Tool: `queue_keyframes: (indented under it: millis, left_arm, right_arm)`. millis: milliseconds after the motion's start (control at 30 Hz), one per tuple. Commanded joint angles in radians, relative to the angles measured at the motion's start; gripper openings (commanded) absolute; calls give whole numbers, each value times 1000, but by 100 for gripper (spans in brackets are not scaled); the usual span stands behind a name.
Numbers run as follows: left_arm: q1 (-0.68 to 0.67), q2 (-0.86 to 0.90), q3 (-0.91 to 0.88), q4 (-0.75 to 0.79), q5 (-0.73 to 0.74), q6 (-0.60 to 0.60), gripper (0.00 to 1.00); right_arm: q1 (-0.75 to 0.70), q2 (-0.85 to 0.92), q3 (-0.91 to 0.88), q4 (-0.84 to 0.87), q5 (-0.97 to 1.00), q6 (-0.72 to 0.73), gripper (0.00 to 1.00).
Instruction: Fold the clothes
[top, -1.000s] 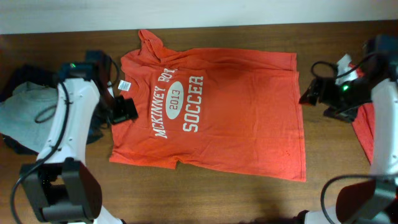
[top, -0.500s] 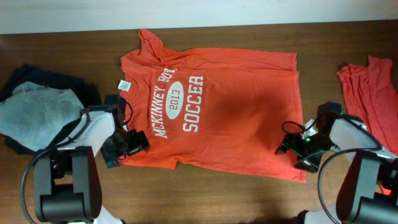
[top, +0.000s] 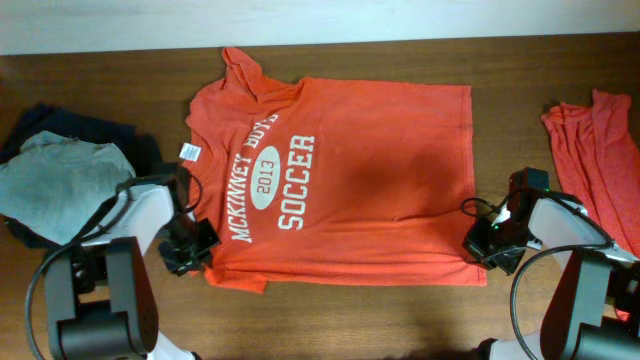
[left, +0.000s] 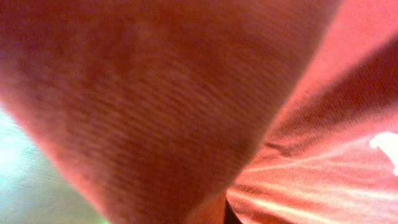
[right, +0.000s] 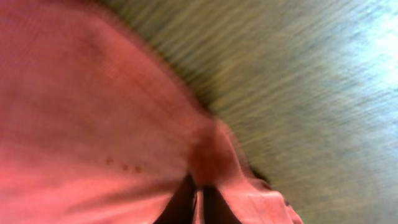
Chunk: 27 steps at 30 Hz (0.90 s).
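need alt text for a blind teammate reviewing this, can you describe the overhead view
An orange-red T-shirt with white soccer lettering lies spread on a wooden table, both grippers shut on its near edge: left gripper at the sleeve-side corner, right gripper at the hem corner. Grey and dark clothes sit at the left, a red garment at the right.

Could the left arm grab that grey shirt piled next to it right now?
Probably not yet: the grey shirt lies close beside it, but the left gripper is shut on a corner of the orange T-shirt and must let go first.
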<state>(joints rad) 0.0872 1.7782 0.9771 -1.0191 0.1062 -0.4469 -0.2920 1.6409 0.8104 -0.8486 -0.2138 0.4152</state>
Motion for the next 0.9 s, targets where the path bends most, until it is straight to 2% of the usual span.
queue_keyframes:
  millis: [0,267,467,567,600,633,667,700,733,867]
  left_arm:
    - [62,-1,-11,-23,27,39,0]
    - [84,-1,-11,-53,59,60,8]
    - [84,-1,-11,-67,59,60,10]
    - [84,-7,-6,-74,59,60,10]
    - [84,-16,0,-75,59,60,15]
    - [84,-31,10,-81,59,60,30]
    - [84,-37,12,-85,59,60,38]
    - [84,-47,14,-90,59,59,50]
    - [84,-58,14,-99,60,59,55]
    - [84,-92,14,-156,93,59,58]
  right_arm:
    - [3,17,-16,-12,147,44,4]
    - [3,16,-15,-176,241,126,4]
    - [3,16,-8,-159,251,124,4]
    - [3,5,12,-135,239,78,4]
    - [3,-4,27,-138,213,47,4]
    - [3,-15,46,-151,193,42,33]
    - [3,-19,51,-154,190,43,58]
    - [3,-19,57,-160,188,49,75]
    - [3,-19,61,-168,185,65,88]
    - [3,-19,61,-156,176,65,93]
